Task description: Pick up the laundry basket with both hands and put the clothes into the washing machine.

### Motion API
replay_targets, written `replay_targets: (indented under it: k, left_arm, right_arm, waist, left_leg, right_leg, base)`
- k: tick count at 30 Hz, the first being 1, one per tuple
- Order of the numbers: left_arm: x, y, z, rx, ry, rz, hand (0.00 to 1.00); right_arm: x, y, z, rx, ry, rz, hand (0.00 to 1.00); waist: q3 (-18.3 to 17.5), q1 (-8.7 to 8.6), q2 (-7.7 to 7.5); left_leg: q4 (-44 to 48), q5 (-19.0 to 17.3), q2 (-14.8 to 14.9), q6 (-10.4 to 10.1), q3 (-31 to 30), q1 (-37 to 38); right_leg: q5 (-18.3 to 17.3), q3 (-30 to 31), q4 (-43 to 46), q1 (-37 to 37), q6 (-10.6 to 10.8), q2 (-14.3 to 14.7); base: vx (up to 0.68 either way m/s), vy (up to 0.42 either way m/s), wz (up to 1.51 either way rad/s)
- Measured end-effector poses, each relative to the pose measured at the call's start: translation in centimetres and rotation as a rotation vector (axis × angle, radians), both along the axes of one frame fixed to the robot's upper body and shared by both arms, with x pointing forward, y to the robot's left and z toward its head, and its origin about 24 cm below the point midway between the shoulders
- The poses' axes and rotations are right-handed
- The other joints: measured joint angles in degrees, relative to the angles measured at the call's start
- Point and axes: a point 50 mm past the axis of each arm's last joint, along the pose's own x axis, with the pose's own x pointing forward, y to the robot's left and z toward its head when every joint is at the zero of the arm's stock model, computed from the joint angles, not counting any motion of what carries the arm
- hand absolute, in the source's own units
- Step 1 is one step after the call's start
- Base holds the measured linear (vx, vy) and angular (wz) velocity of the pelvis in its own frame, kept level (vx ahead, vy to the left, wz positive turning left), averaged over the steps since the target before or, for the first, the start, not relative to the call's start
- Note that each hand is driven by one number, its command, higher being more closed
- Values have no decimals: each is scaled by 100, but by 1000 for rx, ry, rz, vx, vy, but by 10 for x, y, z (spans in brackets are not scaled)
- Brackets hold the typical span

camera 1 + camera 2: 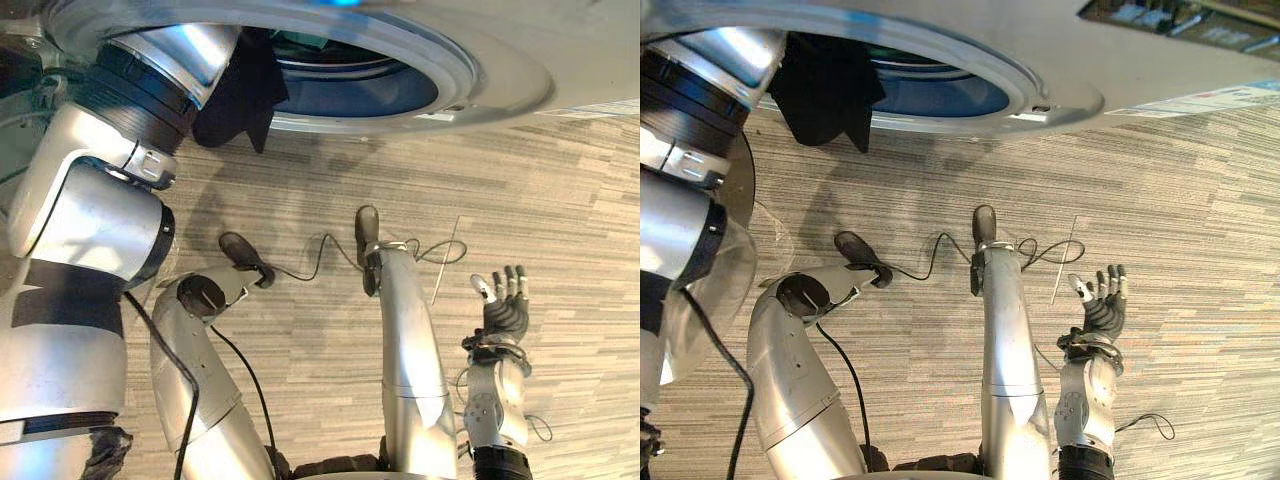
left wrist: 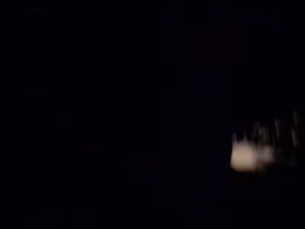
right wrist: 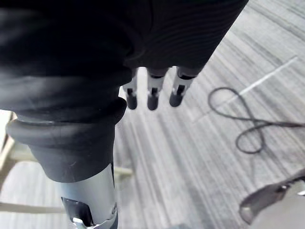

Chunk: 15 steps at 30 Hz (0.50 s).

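Your left arm (image 1: pixel 150 100) reaches into the round door opening of the washing machine (image 1: pixel 520 60). The left hand is buried inside the drum, so you cannot tell its grip. A dark garment (image 1: pixel 240 100) hangs over the lower door rim just beside that arm, partly in and partly out. Your right hand (image 1: pixel 505 305) is held over the floor (image 1: pixel 570 200), well apart from the machine. Its fingers (image 3: pixel 152 95) are straight and wide, holding nothing.

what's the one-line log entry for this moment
left arm: extends into washing machine drum | dark garment: hangs out of drum opening beside arm | right hand: open, empty, above carpet floor
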Motion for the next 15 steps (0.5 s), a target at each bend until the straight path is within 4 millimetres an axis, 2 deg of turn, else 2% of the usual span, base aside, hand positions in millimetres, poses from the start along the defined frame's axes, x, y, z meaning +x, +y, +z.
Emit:
replay_targets:
  k: [3,7,10,13,15]
  left_arm:
    - [0,-3,0,162,-82,197,0]
    - [2,2,2,185,-121,310,0]
    - [2,6,5,164,-129,344,0]
    - [4,14,12,48,-97,332,0]
    - [8,20,9,-28,-51,310,0]
  right_arm:
    - [-1,-1,6,-1,-41,-15,0]
    - [-3,2,5,25,-61,-16,0]
    - [-3,11,1,36,-47,13,0]
    - [0,19,2,40,-46,43,0]
    - [1,25,1,42,-42,64,0]
  waist:
    - [1,-3,1]
    - [4,0,2]
    - [6,-4,4]
    - [23,-5,9]
    - [26,-2,11]
  left_leg:
    - [-25,-1,0,1,-10,-25]
    - [-81,2,1,-3,-16,-40]
    - [-106,12,1,-21,-53,-64]
    - [-142,32,1,-55,-79,-80]
    - [-179,48,-1,-83,-91,-80]
  right_leg:
    - [5,-40,-57,-1,-21,-24]
    - [17,-179,-119,-1,-28,-144]
    - [40,-279,-155,12,-60,-215]
    - [76,-322,-204,34,-62,-220]
    - [81,-352,-232,52,-54,-229]
  base:
    - [-23,16,-2]
    - [-39,13,-1]
    - [-41,16,0]
    - [-53,16,0]
    - [-53,11,4]
